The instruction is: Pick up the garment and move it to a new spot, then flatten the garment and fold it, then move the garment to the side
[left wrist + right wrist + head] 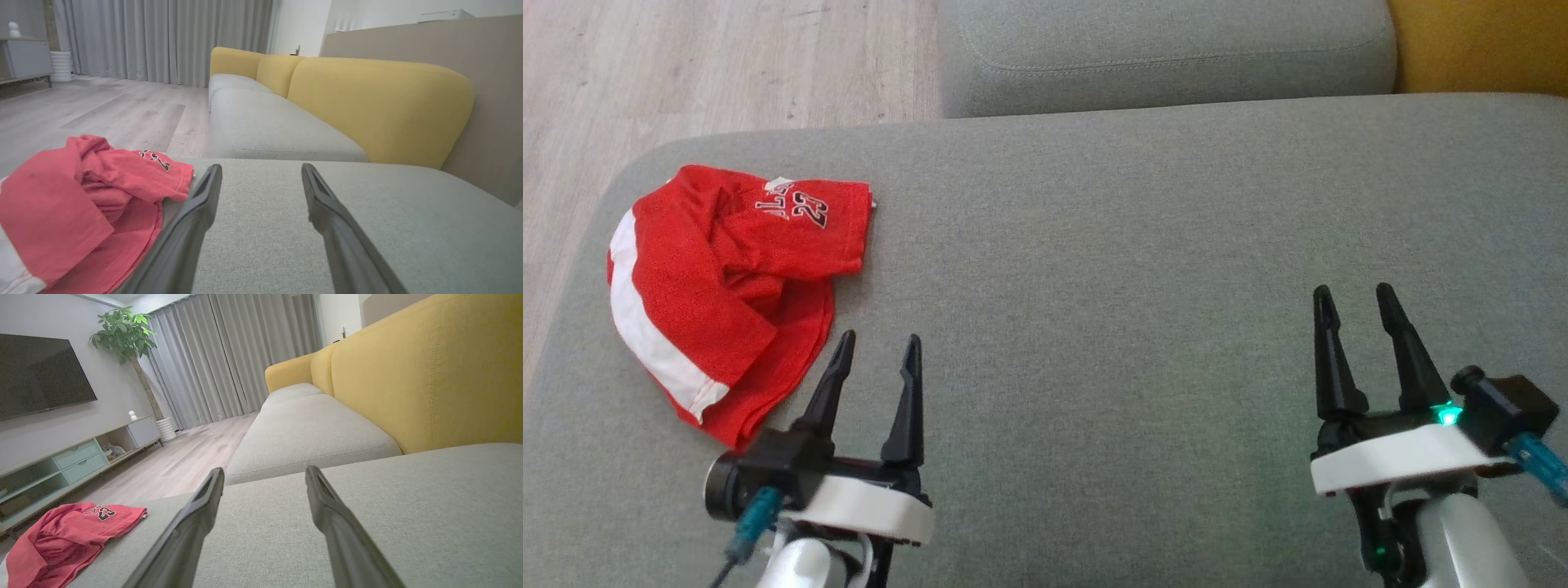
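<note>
So: garment (pixel 703 278) bunched by cushion (pixel 1135 245) left edge (floor (pixel 727 73) beyond), broad cushion to rt; jaws wide, empty.

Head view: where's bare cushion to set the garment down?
Free: the wide grey cushion between the left gripper and right gripper, running up to the seam with the next cushion; also right of the right gripper. Crowded: only the left end, where the crumpled red garment lies beside the left gripper.

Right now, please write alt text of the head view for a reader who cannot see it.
A crumpled red garment with a white stripe and the number 23 lies at the left end of a grey sofa cushion. The left claw and the right claw are open and hold nothing.
</note>
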